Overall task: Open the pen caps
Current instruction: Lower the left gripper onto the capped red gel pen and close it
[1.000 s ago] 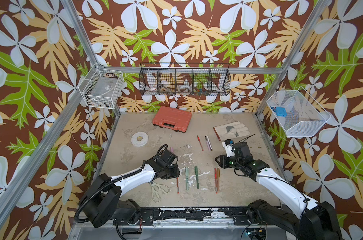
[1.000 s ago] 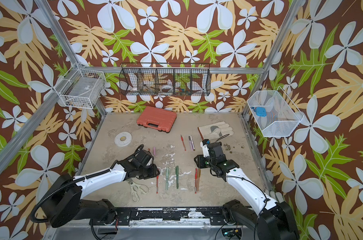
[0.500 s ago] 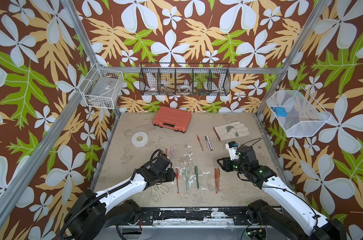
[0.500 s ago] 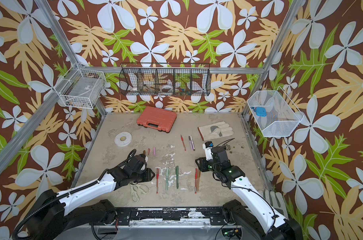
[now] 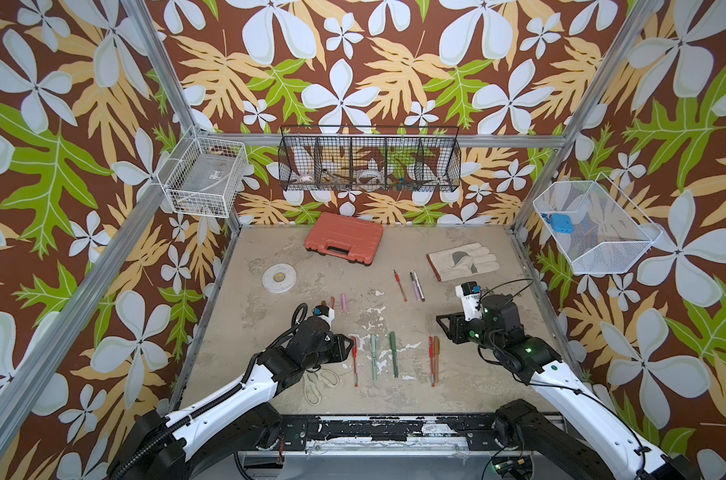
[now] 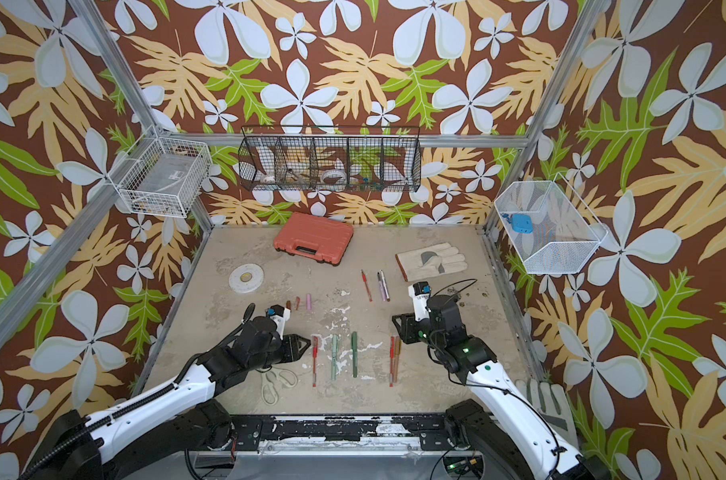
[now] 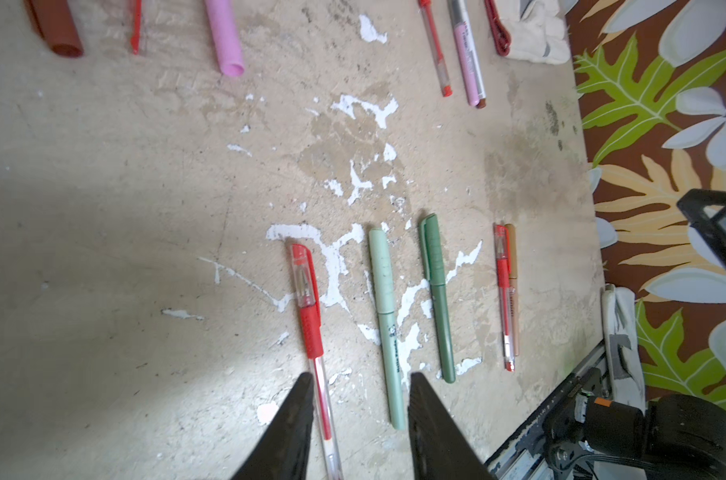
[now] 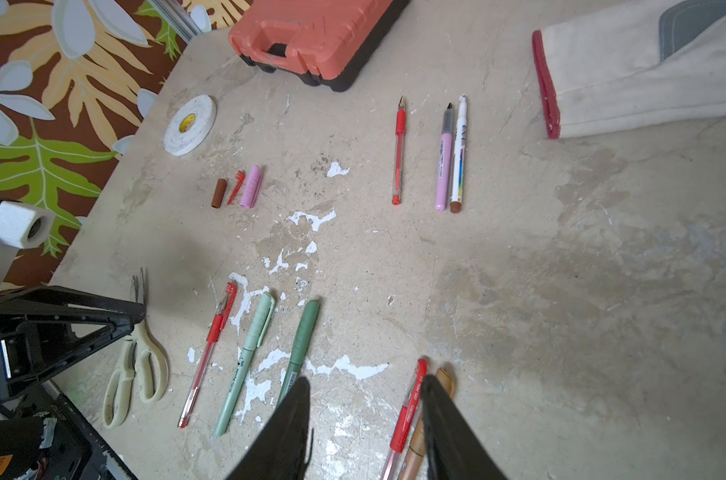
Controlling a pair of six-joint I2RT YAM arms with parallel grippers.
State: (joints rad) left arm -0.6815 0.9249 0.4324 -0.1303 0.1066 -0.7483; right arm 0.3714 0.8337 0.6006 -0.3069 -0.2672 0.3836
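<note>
**Q:** State of your grippers?

**Me:** Left gripper [image 7: 359,378]: jaws parted, nothing between them. Right gripper [image 8: 365,380]: the same, spread and empty. Both hover over the table [image 7: 103,187], one at each end of the near row of pens.

**Q:** Where are the caps?

**Me:** Three lie off, side by side, well beyond my left fingertips: brown cap [image 8: 218,193], loose red cap [image 8: 235,189], pink cap [image 8: 252,186]. The uncapped pens [image 8: 443,166] lie in a far row ahead of my right gripper.
Caps not yet off, just ahead of my left jaws: red pen's cap [image 7: 300,266], pale green cap [image 7: 380,266], dark green cap [image 7: 431,249].
A second red pen [image 8: 411,399] and a brown pen [image 8: 444,380] lie touching each other, right beside one right fingertip. Both appear capped.

**Q:** Why this layout?

**Me:** My judgement: separate groups keep done apart from undone. The parallel spacing leaves finger room. One gripper must pin a barrel while the other pulls the cap, so I flank the row.

**Q:** Next?

**Me:** Probably the red pen. Its barrel runs just beside one left fingertip.
</note>
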